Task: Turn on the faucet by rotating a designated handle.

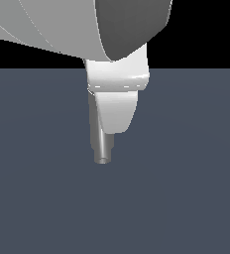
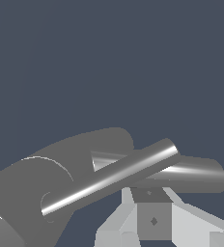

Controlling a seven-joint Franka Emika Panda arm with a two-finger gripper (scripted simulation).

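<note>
In the wrist view the faucet (image 2: 22,193) shows as a thick grey cylinder with a thin pale ring. Its tube spout (image 2: 201,176) runs off sideways. The handle (image 2: 109,177), a slimmer shiny rod, crosses in front of the spout. My gripper (image 2: 152,195) sits just beside the handle, its fingertips close under the rod. No gap shows between the fingers and nothing is held. In the exterior view my white gripper (image 1: 118,126) hangs over the faucet and hides most of it. Only one grey tube end (image 1: 103,149) sticks out below it.
A flat dark blue-grey floor (image 1: 186,198) surrounds the faucet. The large white arm link (image 1: 62,25) fills the upper part of the exterior view.
</note>
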